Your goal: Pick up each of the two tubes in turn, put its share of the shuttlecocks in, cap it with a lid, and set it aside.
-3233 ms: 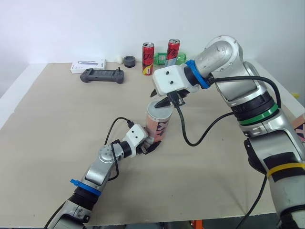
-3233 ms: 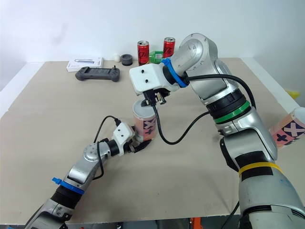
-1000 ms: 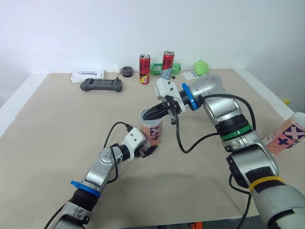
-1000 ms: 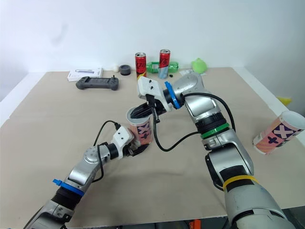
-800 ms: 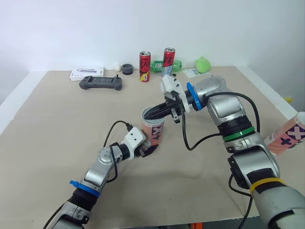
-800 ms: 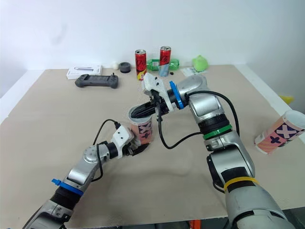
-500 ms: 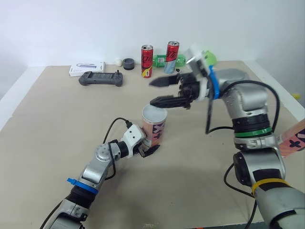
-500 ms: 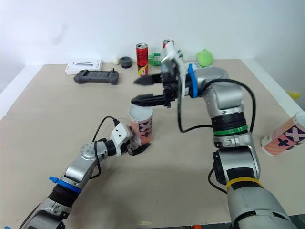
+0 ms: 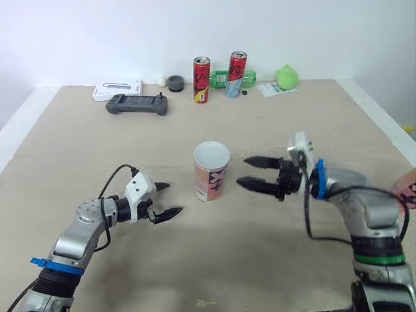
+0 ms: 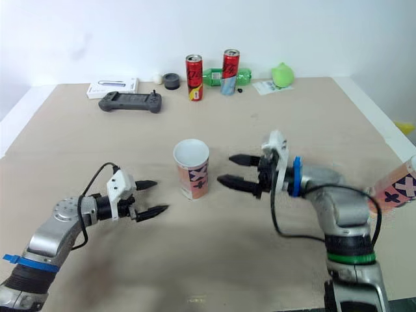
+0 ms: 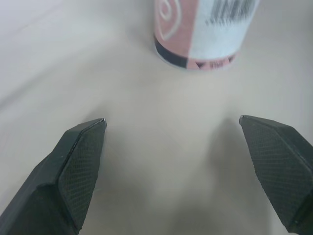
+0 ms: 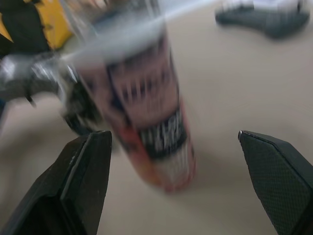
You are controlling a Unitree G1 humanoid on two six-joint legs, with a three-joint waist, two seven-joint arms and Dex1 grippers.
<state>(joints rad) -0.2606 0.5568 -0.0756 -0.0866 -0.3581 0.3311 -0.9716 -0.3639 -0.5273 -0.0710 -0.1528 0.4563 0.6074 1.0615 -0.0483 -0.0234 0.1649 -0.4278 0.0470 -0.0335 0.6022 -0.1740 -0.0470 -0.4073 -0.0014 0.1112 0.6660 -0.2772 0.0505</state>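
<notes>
Because the tube [image 9: 211,172] stands upright with its long axis vertical and its lidded end up, any grasp has to come in level from the side, and both arms are set for that.

Nearest the robot, the left gripper [image 9: 174,198] sits low over the surface [image 9: 78,156] at about 8 o'clock from the tube, jaws spread wide and holding nothing, pointing toward the tube's foot. The right gripper [image 9: 242,171] lies at 3 o'clock from the tube at mid-height, jaws likewise released and empty. Its tips look a little closer to the tube wall than the left's, so I judge it the handier arm.

Out at the 3 o'clock edge a second tube [image 10: 396,184] leans partly out of sight.

The left wrist view adds the tube's base band and barcode, right of centre beyond that arm's jaws and clear of both. The right wrist view gives the tube's side. Neither looks under the lid, so whether shuttlecocks are inside I cannot tell.

Farthest off, at 12 o'clock, stand two red cans [image 9: 201,80]. A small dark round piece [image 9: 175,82], possibly a lid, lies just beside them, and a game controller [image 9: 137,104] lies toward 11.
</notes>
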